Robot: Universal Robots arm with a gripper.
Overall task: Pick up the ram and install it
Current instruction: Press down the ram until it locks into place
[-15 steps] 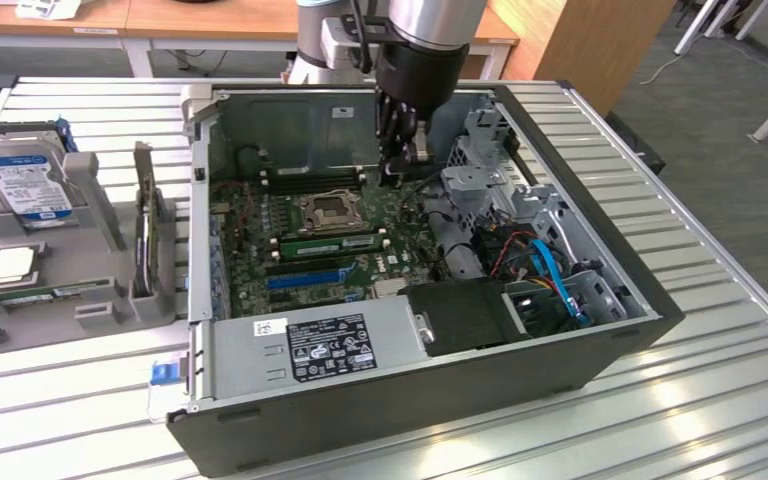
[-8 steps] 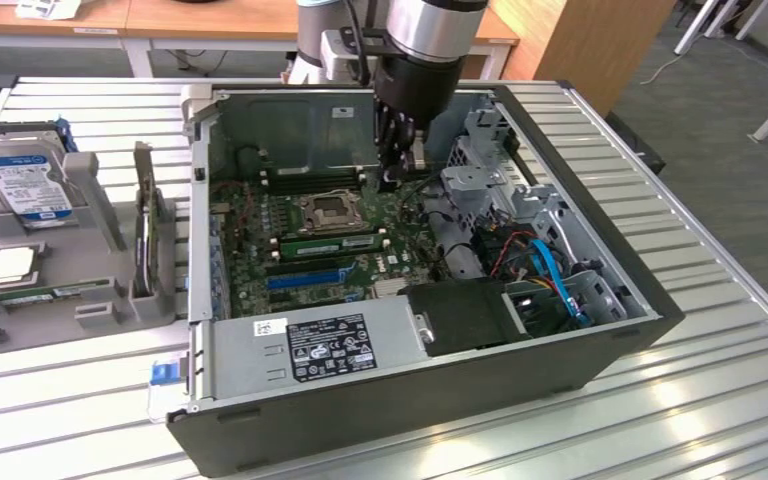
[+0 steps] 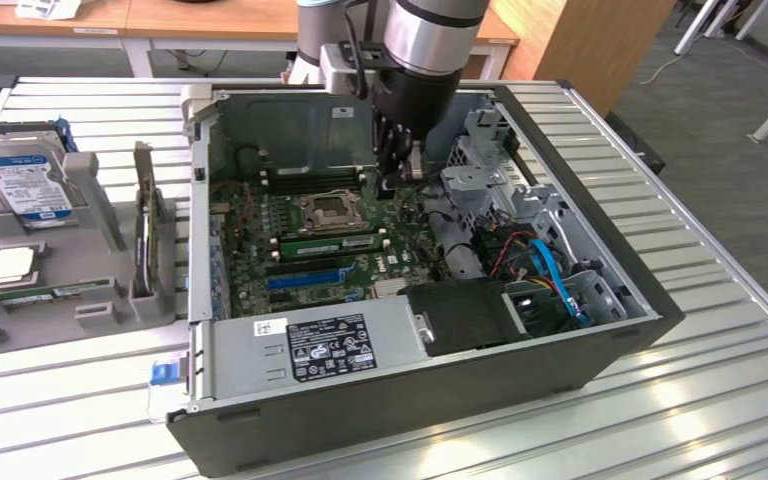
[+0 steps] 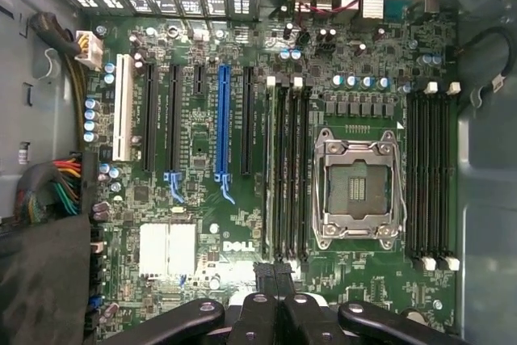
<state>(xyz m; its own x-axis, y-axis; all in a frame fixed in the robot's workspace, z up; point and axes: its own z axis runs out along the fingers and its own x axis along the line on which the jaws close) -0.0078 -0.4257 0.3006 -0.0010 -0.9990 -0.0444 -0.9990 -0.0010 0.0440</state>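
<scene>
One ram (image 3: 333, 242), a thin green stick, stands on edge in a slot on the motherboard beside the empty processor socket (image 3: 328, 210). A second, similar ram (image 3: 53, 293) lies in the grey holder (image 3: 84, 200) at the exterior view's left, outside the case. My gripper (image 3: 402, 180) hangs inside the open computer case above the board. In the wrist view the gripper (image 4: 275, 274) is shut, fingertips together with nothing between them, over the end of the black memory slots (image 4: 289, 167) next to the socket (image 4: 358, 187).
The case walls (image 3: 424, 400) enclose the board. A power supply (image 3: 317, 345), a drive cage (image 3: 484, 185) and blue cables (image 3: 551, 275) crowd the case. The blue expansion slot (image 4: 224, 131) lies beside the memory slots. A hard drive (image 3: 21, 180) and processor chip (image 3: 8, 265) sit in the holder.
</scene>
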